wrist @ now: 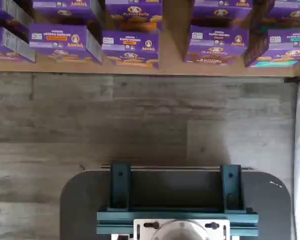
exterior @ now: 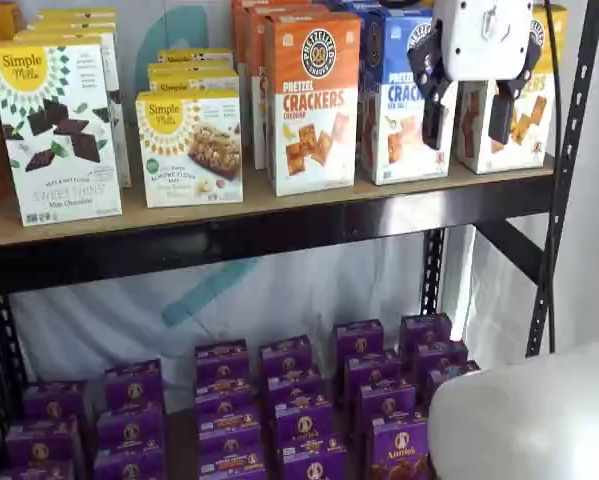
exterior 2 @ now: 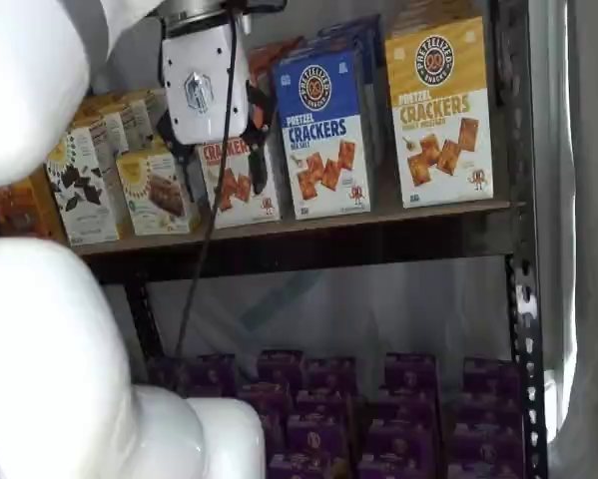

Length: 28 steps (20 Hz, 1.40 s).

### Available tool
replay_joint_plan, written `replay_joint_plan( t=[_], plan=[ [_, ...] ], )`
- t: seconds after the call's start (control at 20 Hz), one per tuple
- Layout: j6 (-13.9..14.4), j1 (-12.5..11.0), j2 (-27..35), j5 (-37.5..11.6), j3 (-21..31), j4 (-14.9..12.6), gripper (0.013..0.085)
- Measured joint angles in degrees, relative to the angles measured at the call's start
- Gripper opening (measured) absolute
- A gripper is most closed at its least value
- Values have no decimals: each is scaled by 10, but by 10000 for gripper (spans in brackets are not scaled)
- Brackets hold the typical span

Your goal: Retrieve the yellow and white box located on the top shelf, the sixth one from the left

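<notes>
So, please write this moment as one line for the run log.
gripper: open, empty | yellow and white box: upright on top shelf, untouched | phase: approach

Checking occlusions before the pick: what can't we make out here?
- Yellow and white cracker carton: in a shelf view the white-bodied gripper with black fingers covers most of its front.
- Orange pretzel cracker carton: mostly behind the gripper and cable.
- Wrist view: top shelf absent; only purple boxes and floor.
- Purple boxes' finest print: too small.
</notes>
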Motion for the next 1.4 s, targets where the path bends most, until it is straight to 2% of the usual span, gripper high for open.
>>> replay_joint_plan(
  t=[0.1, 0.15, 0.45, 0.6, 0.75, 0.9, 1.1, 1.2, 1.4],
  plan=[
    [-17, -34, -9, -13, 9, 36, 850],
    [-21, -39, -12, -17, 11, 43, 850],
    [-30, -43, -14, -29, 12, 36, 850],
    [-53, -60, -14, -55, 13, 19, 850],
    [-98, -101, 5, -80, 4, 7, 850],
    [-148, -150, 32, -106, -8, 2, 850],
    [-199, -201, 67, -147, -23, -1, 850],
    [-225, -228, 85, -170, -31, 6, 850],
    [-261, -266, 117, -199, -49, 23, 850]
  ],
)
